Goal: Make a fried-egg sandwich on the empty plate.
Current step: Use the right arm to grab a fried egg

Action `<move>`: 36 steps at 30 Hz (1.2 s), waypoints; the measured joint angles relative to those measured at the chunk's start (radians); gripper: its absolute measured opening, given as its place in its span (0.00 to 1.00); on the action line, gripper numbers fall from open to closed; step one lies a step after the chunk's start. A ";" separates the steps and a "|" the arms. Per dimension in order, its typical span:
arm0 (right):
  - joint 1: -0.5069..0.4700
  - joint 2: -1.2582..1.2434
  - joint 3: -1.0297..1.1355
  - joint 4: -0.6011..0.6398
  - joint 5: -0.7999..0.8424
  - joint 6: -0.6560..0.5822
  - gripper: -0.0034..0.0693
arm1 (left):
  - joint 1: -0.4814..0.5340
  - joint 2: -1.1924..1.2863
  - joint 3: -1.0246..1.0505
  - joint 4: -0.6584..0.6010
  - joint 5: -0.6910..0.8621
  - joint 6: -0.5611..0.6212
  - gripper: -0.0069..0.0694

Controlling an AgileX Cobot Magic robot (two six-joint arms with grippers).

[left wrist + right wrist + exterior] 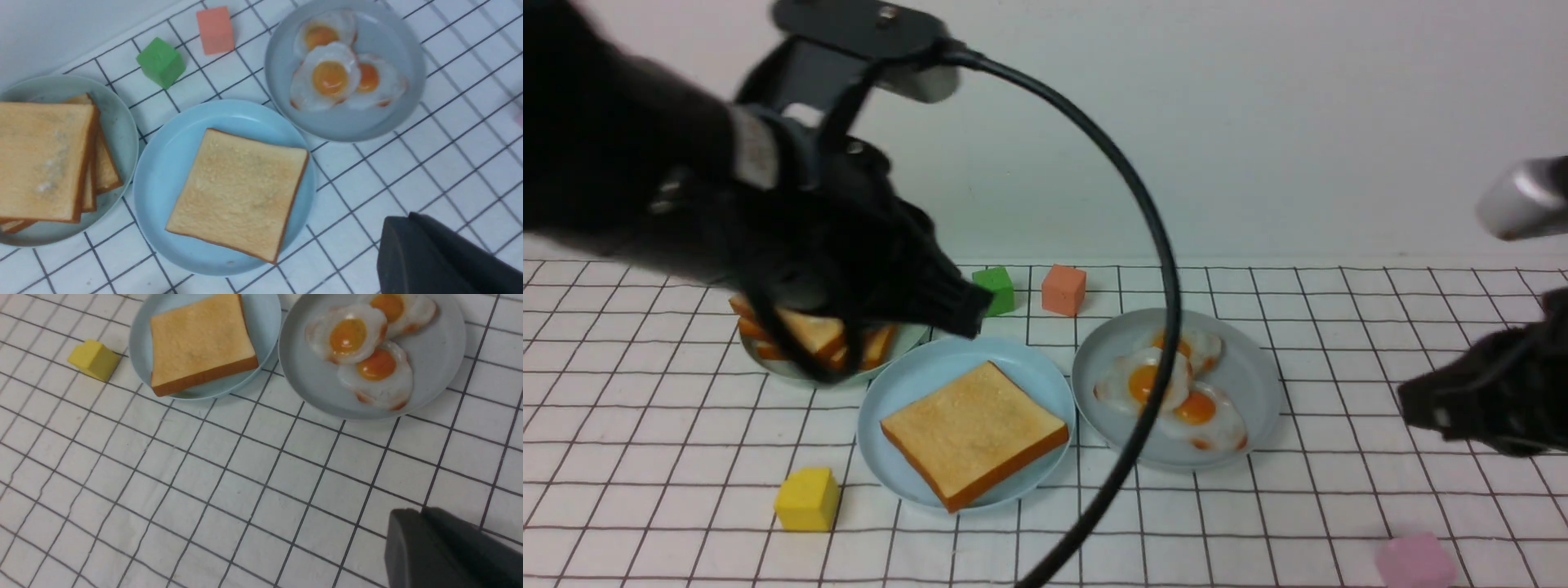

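Note:
The sky-blue plate [907, 384] sits in the middle and holds one toast slice [974, 431], also shown in the left wrist view [239, 194] and the right wrist view [200, 341]. The grey plate [1250, 384] to its right holds three fried eggs [1168, 388]. The pale green plate [784, 369] at the back left holds a stack of toast slices [809, 335]. No egg lies on the toast. My left gripper [968, 314] is shut and empty, above the gap between the green and blue plates. My right gripper [1413, 408] is shut and empty, right of the egg plate.
A green cube [995, 290] and a salmon cube [1063, 289] stand behind the plates. A yellow cube [806, 499] lies at the front left, a pink cube [1414, 562] at the front right. A black cable [1160, 261] arcs across the egg plate. A white wall stands behind.

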 joint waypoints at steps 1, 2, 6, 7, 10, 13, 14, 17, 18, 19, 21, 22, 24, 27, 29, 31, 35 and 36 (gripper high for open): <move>0.000 0.083 -0.025 0.003 -0.017 0.000 0.15 | 0.000 -0.087 0.085 -0.028 -0.031 0.001 0.07; 0.000 0.127 -0.043 0.006 -0.028 0.000 0.15 | 0.000 -0.139 0.136 -0.038 -0.054 0.002 0.07; 0.000 0.270 -0.109 0.017 -0.049 0.000 0.20 | 0.000 -0.307 0.311 -0.053 -0.136 0.002 0.07; 0.000 0.327 -0.136 0.027 -0.050 0.000 0.22 | 0.000 -0.356 0.366 -0.053 -0.160 0.002 0.07; 0.000 0.452 -0.200 0.050 -0.053 0.001 0.31 | 0.000 -0.463 0.472 -0.057 -0.215 0.002 0.07; -0.003 0.563 -0.269 0.067 -0.059 0.025 0.40 | 0.000 -0.539 0.526 -0.084 -0.256 0.002 0.07; -0.004 0.596 -0.298 0.071 -0.061 0.039 0.43 | 0.000 -0.552 0.531 -0.089 -0.261 0.002 0.07; -0.019 0.726 -0.388 0.103 -0.068 0.085 0.50 | 0.000 -0.593 0.537 -0.104 -0.282 0.002 0.07; -0.025 0.764 -0.416 0.117 -0.069 0.091 0.52 | 0.000 -0.596 0.537 -0.105 -0.285 0.002 0.07; -0.032 0.799 -0.443 0.129 -0.070 0.095 0.53 | 0.000 -0.598 0.537 -0.110 -0.285 0.002 0.07; -0.043 0.857 -0.489 0.152 -0.071 0.102 0.53 | 0.000 -0.598 0.538 -0.121 -0.285 0.002 0.07; -0.048 0.881 -0.508 0.168 -0.071 0.104 0.54 | 0.000 -0.598 0.539 -0.128 -0.285 0.002 0.07; -0.063 0.930 -0.547 0.193 -0.072 0.106 0.54 | 0.000 -0.598 0.541 -0.146 -0.284 0.002 0.07; -0.074 0.983 -0.592 0.234 -0.072 0.106 0.54 | 0.000 -0.598 0.543 -0.161 -0.283 0.002 0.07; -0.074 1.007 -0.608 0.246 -0.074 0.103 0.54 | 0.000 -0.598 0.543 -0.163 -0.283 0.002 0.07; -0.074 1.025 -0.621 0.255 -0.076 0.096 0.54 | 0.000 -0.598 0.543 -0.164 -0.283 0.002 0.07; -0.074 1.061 -0.641 0.263 -0.081 0.084 0.54 | 0.000 -0.598 0.543 -0.165 -0.283 0.002 0.07; -0.074 1.066 -0.641 0.262 -0.083 0.082 0.54 | 0.000 -0.598 0.543 -0.165 -0.283 0.002 0.07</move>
